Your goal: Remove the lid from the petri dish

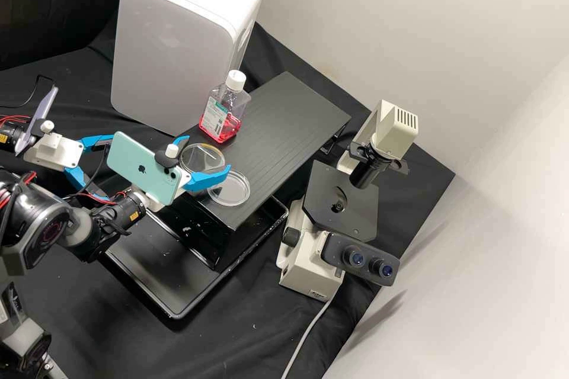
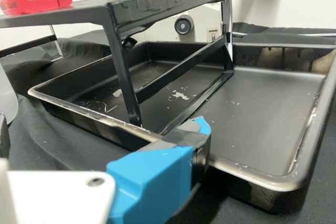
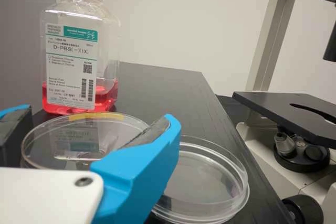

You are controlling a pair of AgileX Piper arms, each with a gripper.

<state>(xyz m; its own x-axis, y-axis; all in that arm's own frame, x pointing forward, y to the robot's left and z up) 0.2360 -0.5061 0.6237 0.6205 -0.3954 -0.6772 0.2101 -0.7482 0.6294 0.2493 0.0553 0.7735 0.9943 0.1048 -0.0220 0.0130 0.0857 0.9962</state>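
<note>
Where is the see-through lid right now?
In the high view, the lid rests between the right gripper's open fingers on the near end of the black platform, right beside the open dish and in front of the pink bottle.

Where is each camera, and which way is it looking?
High view: fixed above the bench, looking down on rack, microscope and both arms.
Left wrist view: low on the left arm, facing the tray under the rack; one blue finger shows.
Right wrist view: on the right arm, facing bottle and dish; its blue fingers are open around the lid.
High and right wrist views share lid, dish, bottle.
</note>
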